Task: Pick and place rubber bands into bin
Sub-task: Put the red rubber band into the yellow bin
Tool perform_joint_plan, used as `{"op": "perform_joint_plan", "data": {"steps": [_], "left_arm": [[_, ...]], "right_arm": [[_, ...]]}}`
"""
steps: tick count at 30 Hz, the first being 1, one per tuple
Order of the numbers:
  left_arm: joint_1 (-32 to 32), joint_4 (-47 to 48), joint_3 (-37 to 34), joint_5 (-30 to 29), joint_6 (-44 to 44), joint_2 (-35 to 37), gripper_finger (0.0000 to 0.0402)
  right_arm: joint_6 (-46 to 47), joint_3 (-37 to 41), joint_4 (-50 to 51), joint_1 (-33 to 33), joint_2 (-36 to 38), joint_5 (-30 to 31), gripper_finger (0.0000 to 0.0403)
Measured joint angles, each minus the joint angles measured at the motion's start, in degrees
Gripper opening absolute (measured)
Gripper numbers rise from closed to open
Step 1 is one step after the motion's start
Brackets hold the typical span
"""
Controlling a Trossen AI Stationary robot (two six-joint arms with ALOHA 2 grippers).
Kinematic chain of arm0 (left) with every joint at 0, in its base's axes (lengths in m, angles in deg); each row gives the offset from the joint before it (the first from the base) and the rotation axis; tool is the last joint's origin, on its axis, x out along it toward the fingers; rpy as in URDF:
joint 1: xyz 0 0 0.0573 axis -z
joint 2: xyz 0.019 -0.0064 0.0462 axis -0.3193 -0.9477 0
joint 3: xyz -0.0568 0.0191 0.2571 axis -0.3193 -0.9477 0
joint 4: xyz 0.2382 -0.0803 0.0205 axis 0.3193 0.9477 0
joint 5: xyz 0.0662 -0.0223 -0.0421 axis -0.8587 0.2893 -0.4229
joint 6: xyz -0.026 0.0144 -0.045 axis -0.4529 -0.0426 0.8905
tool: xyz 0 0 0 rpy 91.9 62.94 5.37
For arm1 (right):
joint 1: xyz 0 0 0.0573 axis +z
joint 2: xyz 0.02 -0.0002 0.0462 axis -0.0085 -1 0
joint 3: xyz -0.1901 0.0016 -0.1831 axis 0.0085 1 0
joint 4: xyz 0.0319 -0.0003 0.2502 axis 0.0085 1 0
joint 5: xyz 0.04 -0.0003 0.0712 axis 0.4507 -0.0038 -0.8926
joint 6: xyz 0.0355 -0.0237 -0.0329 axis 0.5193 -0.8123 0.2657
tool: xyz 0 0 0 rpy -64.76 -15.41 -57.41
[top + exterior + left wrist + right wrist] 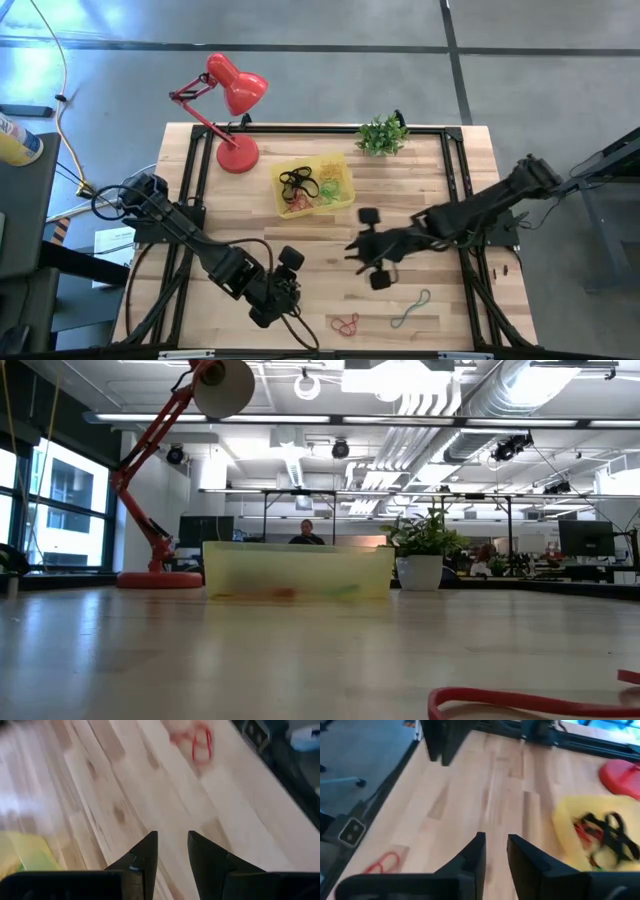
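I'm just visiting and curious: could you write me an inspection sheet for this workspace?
Surface: wooden table, black frame.
Job's things: yellow bin holds black, red and green bands; red band and green band lie loose at the front edge.
Clutter: red lamp, small plant.
Grippers: left end effector and right end effector both empty, fingers slightly apart.
Cables: yellow cable on the floor.
Surroundings: open office; a person sits far behind.
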Motion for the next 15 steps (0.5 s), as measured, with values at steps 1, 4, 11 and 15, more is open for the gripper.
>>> {"op": "perform_joint_plan", "data": {"steps": [1, 4, 11, 15], "left_arm": [[-0.2, -1.2, 0.1, -0.4, -0.5, -0.2, 0.0097], [-0.8, -2.9, 0.0, -0.6, -2.8, -0.6, 0.0097], [-3.9, -13.2, 0.2, 4.2, -9.1, -3.7, 0.0097], [-6.0, -18.7, 0.2, 9.0, -12.3, -5.8, 0.0097]], "right_arm": [[0.5, 0.0, 2.0, 0.4, 1.4, 1.0, 0.0069], [2.5, 0.0, 7.6, 1.7, 5.2, 5.3, 0.0059], [10.8, 0.0, 18.1, 8.4, 12.8, 17.0, 0.0039], [18.6, 0.0, 23.5, 13.6, 15.4, 22.1, 0.0028]]}}
